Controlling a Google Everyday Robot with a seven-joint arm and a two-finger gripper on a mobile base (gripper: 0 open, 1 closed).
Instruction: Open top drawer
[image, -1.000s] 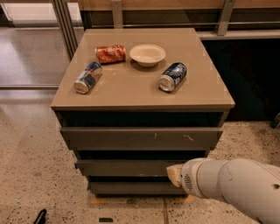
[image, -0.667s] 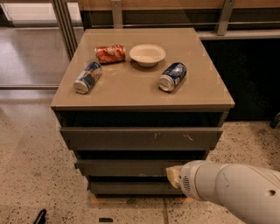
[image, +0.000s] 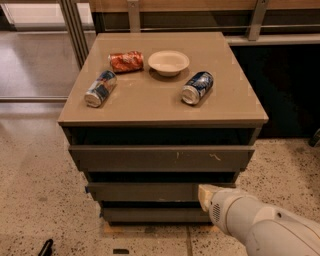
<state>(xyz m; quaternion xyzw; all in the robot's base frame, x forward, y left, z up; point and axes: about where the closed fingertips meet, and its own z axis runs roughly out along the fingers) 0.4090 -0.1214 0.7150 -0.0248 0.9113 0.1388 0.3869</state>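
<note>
The top drawer (image: 161, 158) is the widest dark grey-brown front, just under the tan cabinet top, with small pale scratches right of centre. It sits flush, with dark gaps above and below it. Two narrower drawer fronts lie beneath, the middle one (image: 142, 191) and the bottom one (image: 150, 215). My white arm (image: 260, 227) comes in from the lower right. Its tan end (image: 205, 195) is level with the middle drawer's right end, below the top drawer. The gripper itself is that tan end.
On the cabinet top (image: 150, 102) lie a blue-white can (image: 100, 88), a crushed orange can (image: 126, 61), a pale bowl (image: 169, 62) and a blue can (image: 197, 87). Speckled floor surrounds the cabinet. A dark counter stands at the right, and metal posts at the back left.
The white arm has sunk a little at the right edge of the view. Its tan end stays by the middle drawer. The drawers and the things on top have not moved.
</note>
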